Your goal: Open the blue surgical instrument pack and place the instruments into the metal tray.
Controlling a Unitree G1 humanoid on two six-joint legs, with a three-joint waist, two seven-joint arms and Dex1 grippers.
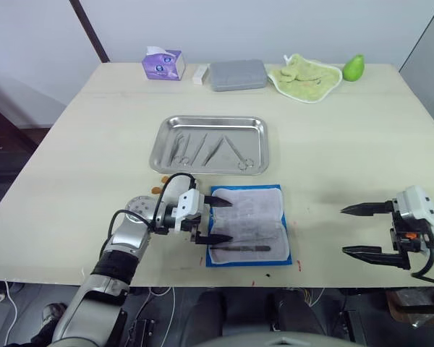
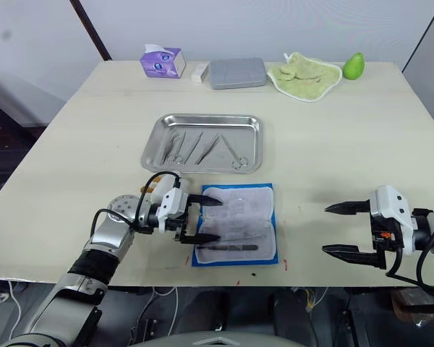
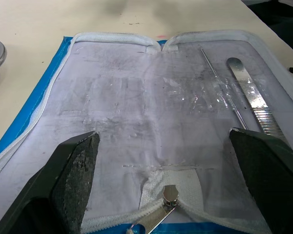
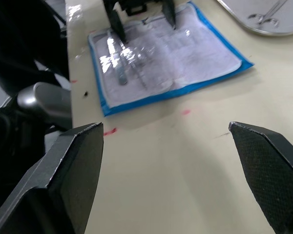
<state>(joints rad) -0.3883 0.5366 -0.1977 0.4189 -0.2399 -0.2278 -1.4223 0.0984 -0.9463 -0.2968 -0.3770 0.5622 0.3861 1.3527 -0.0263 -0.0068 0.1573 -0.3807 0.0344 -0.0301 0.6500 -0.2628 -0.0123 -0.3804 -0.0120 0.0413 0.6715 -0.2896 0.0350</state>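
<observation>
Blue pack [image 1: 247,225] unzipped flat at near table [image 1: 362,137] edge, two instruments [image 1: 239,247] inside; others in metal tray [image 1: 210,144] just beyond; left pincer [image 1: 218,220] wide over pack's edge; right pincer [image 1: 360,230] wide, well apart.

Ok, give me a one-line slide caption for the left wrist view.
Open left gripper poised over the unzipped blue surgical instrument pack, one flat and one thin metal instrument on its lining.

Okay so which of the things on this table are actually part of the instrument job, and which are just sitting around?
Part of the job:
- blue surgical instrument pack, lying open
- instruments in the tray, two tools left in the pack
- metal tray

Just lying about:
- tissue box
- grey box
- green cloth
- green fruit
</observation>
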